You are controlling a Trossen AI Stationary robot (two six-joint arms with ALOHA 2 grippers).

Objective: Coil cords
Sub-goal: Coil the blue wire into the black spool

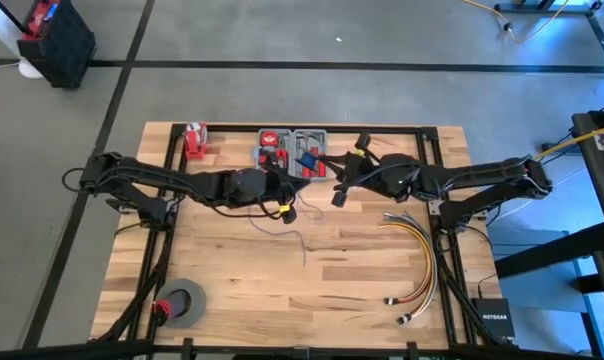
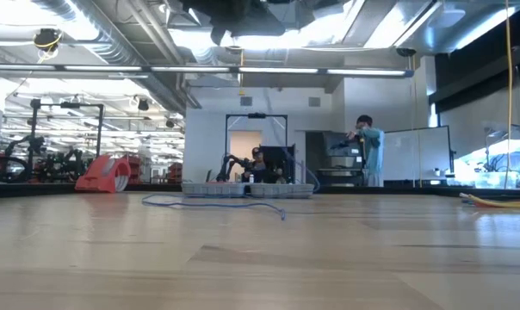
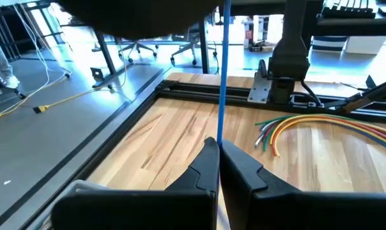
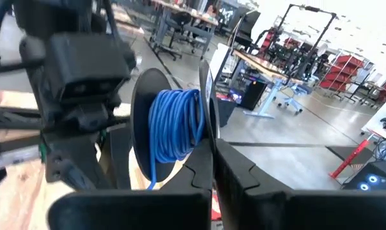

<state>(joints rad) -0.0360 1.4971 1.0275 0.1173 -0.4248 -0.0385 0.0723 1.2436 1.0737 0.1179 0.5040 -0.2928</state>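
At the table's near left corner a grey roll of tape (image 1: 185, 303) is lying flat, and toward the far left edge a small red object (image 1: 195, 141) is standing upright. The left arm is reaching in from the left, holding the left gripper (image 3: 217, 148) above the middle of the wooden table (image 1: 242, 280); its fingers are pressing fully together and pinching a thin blue cord (image 3: 223, 70), which is running taut up and away from the fingertips in the left wrist view. Just below that gripper in the high view, a loose thin stretch of cord (image 1: 294, 238) is trailing across the bare wood. At the far edge, near the middle, a grey compartment tray (image 1: 320, 134) is sitting with red items (image 1: 272, 138) in its left section and more red items in its right section, though what these pieces are is hard to make out from above. The right gripper (image 4: 212, 148) is hovering just right of the tray, its fingers squeezing shut on the rim of a black spool (image 4: 138, 121) that is carrying a wound coil of blue cord (image 4: 175, 124). Farther right, a bundle of yellow, orange and red cables (image 1: 419, 262) is curving along the table's right side. In the low view a person (image 2: 368, 148) is standing well behind the table.
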